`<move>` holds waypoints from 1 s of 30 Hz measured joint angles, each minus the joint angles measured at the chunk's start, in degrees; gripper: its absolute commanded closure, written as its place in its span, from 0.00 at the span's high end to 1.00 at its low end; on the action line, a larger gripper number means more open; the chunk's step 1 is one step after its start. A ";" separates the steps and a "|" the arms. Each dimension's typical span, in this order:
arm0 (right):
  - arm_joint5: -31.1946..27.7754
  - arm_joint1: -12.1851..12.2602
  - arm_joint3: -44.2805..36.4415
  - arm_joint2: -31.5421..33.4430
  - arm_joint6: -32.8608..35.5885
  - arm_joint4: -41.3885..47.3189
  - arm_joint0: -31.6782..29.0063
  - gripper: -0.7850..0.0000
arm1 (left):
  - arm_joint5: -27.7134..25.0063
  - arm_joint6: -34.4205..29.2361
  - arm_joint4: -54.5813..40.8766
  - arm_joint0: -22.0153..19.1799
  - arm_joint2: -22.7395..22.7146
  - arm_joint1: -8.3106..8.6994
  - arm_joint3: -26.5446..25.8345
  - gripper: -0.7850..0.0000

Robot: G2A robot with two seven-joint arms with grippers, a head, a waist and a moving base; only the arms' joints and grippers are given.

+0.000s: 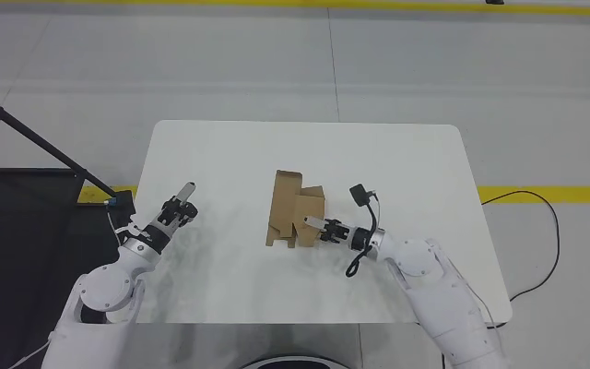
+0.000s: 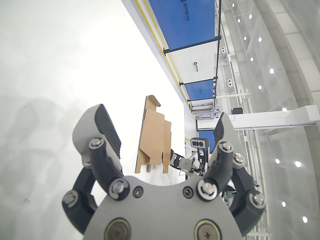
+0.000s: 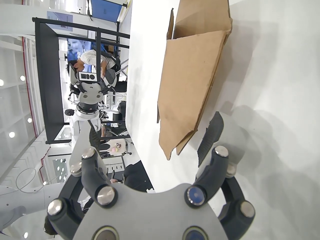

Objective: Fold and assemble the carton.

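Here the white table (image 1: 230, 148) spreads all round the half-folded carton (image 1: 290, 210), whose flaps hang loose. The right gripper (image 1: 315, 224) sits just beside the carton, its fingers spread wide about a flap edge and clamping nothing. The left gripper (image 1: 187, 196) hangs well apart from the carton, likewise spread and empty. An unbraced one-sided push would likely slide or topple the carton.
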 measured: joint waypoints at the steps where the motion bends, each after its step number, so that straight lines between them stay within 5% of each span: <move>1: -0.08 -0.01 0.08 -0.02 0.17 0.34 0.03 1.00 | 0.00 0.00 0.00 0.00 0.00 0.00 0.00 1.00; 3: -0.32 -0.02 0.46 -0.11 0.49 0.87 0.16 1.00 | 0.00 0.00 0.00 0.00 0.00 0.00 0.00 1.00; 8: -0.17 -0.24 1.87 -0.99 0.64 1.18 1.02 0.75 | 0.00 0.00 0.00 0.00 0.00 0.00 0.00 1.00; 16: -0.24 -0.55 4.25 -1.94 0.52 2.01 2.33 0.50 | 0.00 0.00 0.00 0.00 0.00 0.00 0.00 1.00; 26: -0.65 -0.75 5.94 -2.44 0.44 3.00 3.06 0.33 | 0.00 0.00 0.00 0.00 0.00 0.00 0.00 1.00; 28: -0.69 -0.78 6.05 -2.53 0.50 3.11 3.17 0.24 | 0.00 0.00 0.00 0.00 0.00 0.00 0.00 1.00; 29: -0.73 -0.78 6.09 -2.56 0.54 3.12 3.22 0.07 | 0.00 0.00 0.00 0.00 0.00 0.00 0.00 1.00; 30: -0.89 -0.79 6.10 -2.60 0.61 3.16 3.26 0.00 | 0.00 0.00 0.00 0.00 0.00 0.00 0.00 1.00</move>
